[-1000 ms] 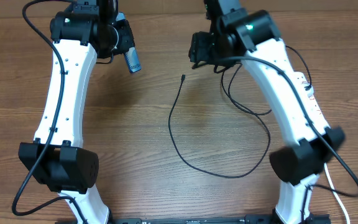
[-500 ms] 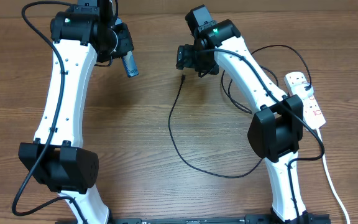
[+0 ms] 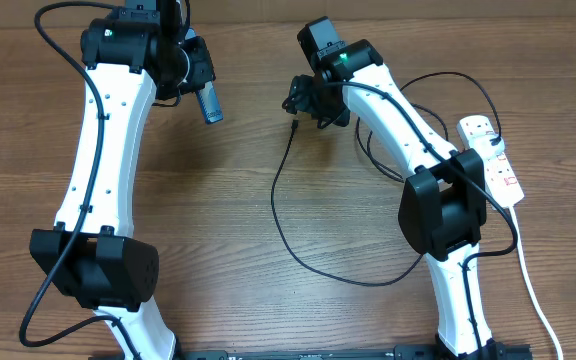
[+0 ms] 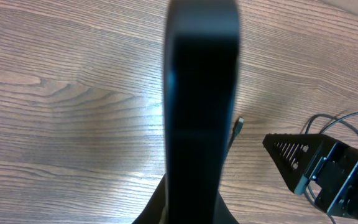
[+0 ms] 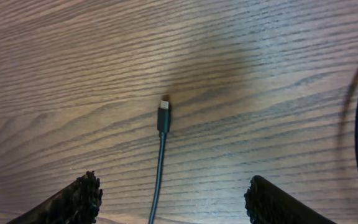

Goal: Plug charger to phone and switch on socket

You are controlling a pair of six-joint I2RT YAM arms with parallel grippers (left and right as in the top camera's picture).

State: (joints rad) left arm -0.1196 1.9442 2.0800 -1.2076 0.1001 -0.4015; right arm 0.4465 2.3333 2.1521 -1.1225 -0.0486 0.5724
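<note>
My left gripper (image 3: 200, 88) is shut on the phone (image 3: 211, 104) and holds it off the table at the back left. In the left wrist view the phone (image 4: 201, 93) is a dark slab standing up from the left gripper (image 4: 194, 214). The charger (image 3: 280, 215), a thin black cable, loops across the table's middle, and its connector tip (image 3: 295, 125) lies flat on the wood. My right gripper (image 3: 303, 100) hangs open just behind that tip. Seen from the right wrist, the connector (image 5: 164, 115) lies ahead of the right gripper (image 5: 173, 202) and the cable runs back between the spread fingers (image 5: 82, 199). The socket (image 3: 493, 160) lies at the right edge.
The socket's white cord (image 3: 538, 300) runs toward the front right corner. A second black cable loop (image 3: 403, 170) lies beside the right arm. Bare wood separates the phone from the connector tip.
The right arm has folded its elbow and brought its gripper left and forward to just behind the cable tip, uncovering the socket. The left arm and phone have stayed still.
</note>
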